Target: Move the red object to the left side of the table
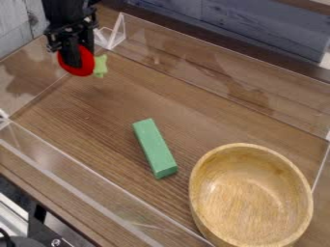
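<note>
Gripper (75, 60) clenched on red object (77, 66), at 10 o'clock over table (219, 96); green block (154, 148) central.

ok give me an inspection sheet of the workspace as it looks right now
surface: brown wood-grain table, bordered by low clear acrylic walls.
job's things: red object with a light green end, at the far left of the table, in the gripper's grasp; whether it touches the surface cannot be told.
clutter: long green block lying flat near the middle; round wooden bowl at the near right, nothing in it.
grippers: gripper pointing down, shut on the red object.
cables: nothing seen.
surroundings: grey wall or panel behind the far acrylic edge; dark shapes below the near left edge, too unclear to name.
</note>
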You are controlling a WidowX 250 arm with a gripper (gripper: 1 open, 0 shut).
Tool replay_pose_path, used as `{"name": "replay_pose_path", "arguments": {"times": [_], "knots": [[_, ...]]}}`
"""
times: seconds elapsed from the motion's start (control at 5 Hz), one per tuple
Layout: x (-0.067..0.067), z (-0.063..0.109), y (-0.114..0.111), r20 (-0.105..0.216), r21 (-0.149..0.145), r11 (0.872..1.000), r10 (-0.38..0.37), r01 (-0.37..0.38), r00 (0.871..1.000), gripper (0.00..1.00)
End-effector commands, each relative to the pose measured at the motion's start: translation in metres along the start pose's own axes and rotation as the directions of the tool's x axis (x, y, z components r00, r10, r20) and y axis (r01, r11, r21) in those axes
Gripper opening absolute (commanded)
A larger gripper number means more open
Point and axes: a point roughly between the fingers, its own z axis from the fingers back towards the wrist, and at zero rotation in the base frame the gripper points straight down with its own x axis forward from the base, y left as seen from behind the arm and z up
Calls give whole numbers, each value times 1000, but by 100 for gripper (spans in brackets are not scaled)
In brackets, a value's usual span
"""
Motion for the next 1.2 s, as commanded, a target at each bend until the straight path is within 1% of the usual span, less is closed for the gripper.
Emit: {"name": "replay_pose_path", "arguments": {"times": [0.0, 0.2, 0.6, 0.8, 1.0], "knots": [[-7, 7, -5, 36, -46, 999, 27, -26, 999, 0], [-14, -6, -6, 34, -32, 997, 65, -64, 997, 0], [-19, -12, -13, 22, 0, 997, 73, -73, 997, 0], [-31, -4, -10, 19, 3, 998, 61, -61, 998, 100], [-34, 7, -4, 18, 5, 997, 73, -73, 997, 100]]}}
